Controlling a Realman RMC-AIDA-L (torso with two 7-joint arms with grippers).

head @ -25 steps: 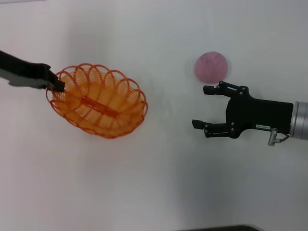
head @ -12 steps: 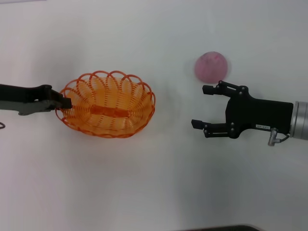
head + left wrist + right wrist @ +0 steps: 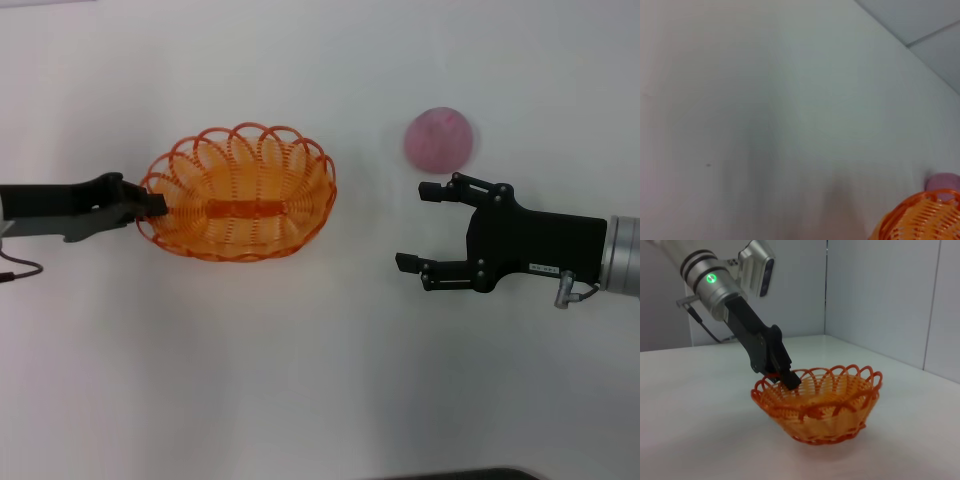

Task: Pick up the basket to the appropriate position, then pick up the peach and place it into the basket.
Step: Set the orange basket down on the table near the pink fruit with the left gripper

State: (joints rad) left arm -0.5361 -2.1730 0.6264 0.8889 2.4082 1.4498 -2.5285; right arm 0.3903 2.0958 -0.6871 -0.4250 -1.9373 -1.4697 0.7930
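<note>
The left tool (image 3: 150, 203) is clamped on the scalloped rim of the oval orange looped-wire basket (image 3: 240, 192), at its left end; whether the basket's base touches the white tabletop (image 3: 300, 380) or hangs just above it is unclear. Judging by this, the basket-positioning step is underway and not released. The round matte pink peach (image 3: 438, 138) lies on the tabletop, well apart from the basket and untouched. The right tool (image 3: 418, 226), fingers spread apart and empty, sits just beside the peach. Grasping and placing it remain.
</note>
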